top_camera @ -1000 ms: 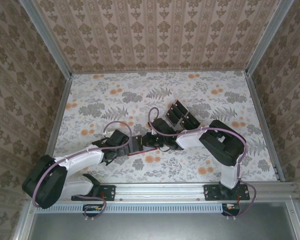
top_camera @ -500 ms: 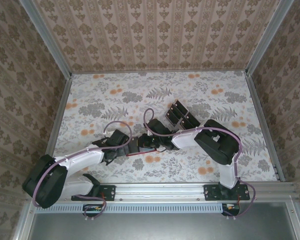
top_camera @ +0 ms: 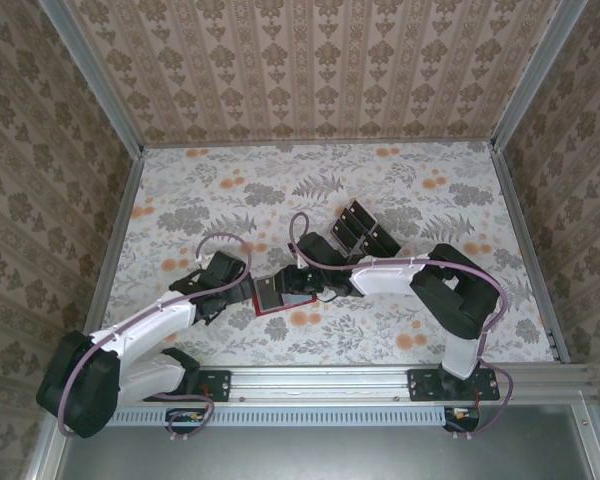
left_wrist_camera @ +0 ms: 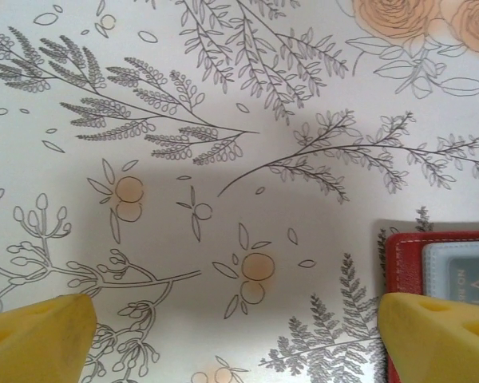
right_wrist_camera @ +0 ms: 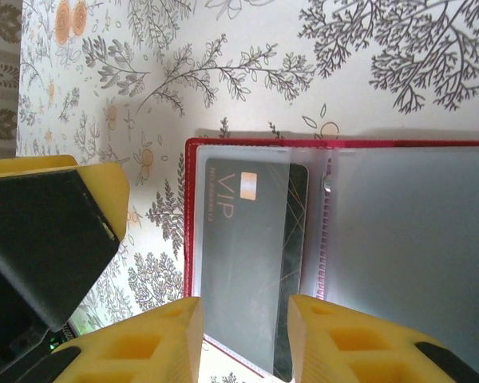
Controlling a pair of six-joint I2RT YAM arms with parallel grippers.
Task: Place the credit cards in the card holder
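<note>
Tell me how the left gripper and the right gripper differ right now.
The left gripper has its jaws spread wide; the right gripper shows a narrower gap. The left gripper hangs over bare tablecloth at the edge of the card holder; the right gripper is above the open holder, over a dark credit card in a clear sleeve. Both have yellow fingers and hold nothing.

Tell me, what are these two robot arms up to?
The red card holder lies open on the table. One credit card sits in its clear pocket, the right gripper open just over it. The left gripper hovers open beside the holder. More cards stand in a tray farther back.
</note>
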